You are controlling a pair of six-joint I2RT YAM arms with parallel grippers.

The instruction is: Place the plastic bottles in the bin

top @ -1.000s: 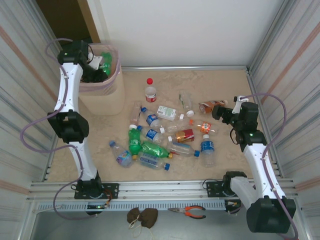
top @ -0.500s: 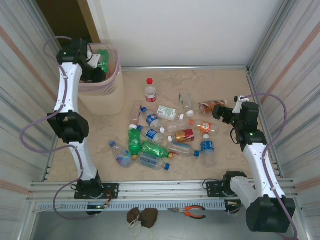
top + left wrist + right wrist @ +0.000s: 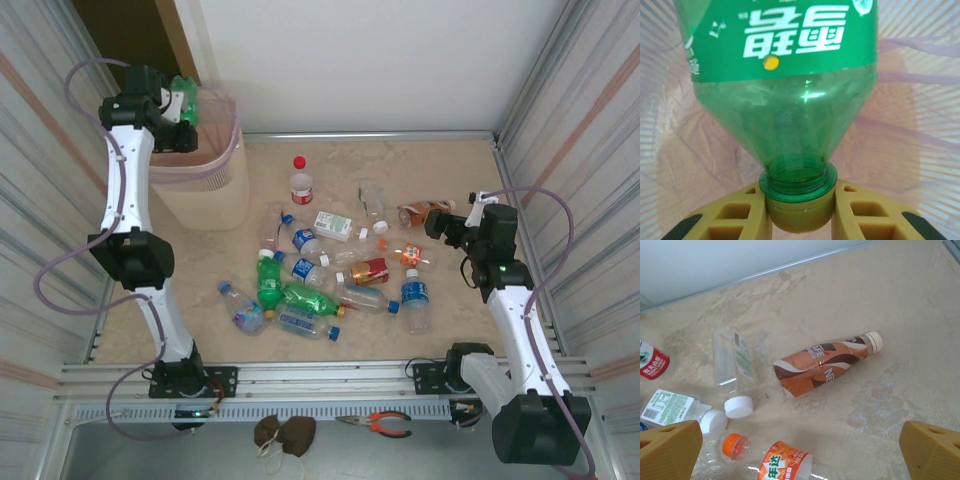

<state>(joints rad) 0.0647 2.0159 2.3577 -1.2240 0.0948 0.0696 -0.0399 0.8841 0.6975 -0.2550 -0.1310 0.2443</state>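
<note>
1. Left gripper (image 3: 800,216): clamped on the yellow cap of 1 green bottle (image 3: 790,95). The bottle's body reaches away from the fingers.
2. Bin (image 3: 205,200): pink, lined, at the far left of the worktop (image 3: 450,170). In the left wrist view its liner lies behind the bottle, so the bottle hangs over the mouth (the top view puts it nearer the far-left rim than the middle).
3. Step in hand, as judged: the drop. It is best done by bringing the bottle toward the middle of the mouth, clear of rim and liner, then parting the fingers fully so the cap slips free.
4. Right gripper (image 3: 800,447): fingers spread wide, holding nothing. 1 brown-labelled bottle (image 3: 822,367) lies on its side ahead, apart from them.
5. Other plastic bottles (image 3: 320,270): a loose heap mid-worktop, well apart from the bin.
</note>
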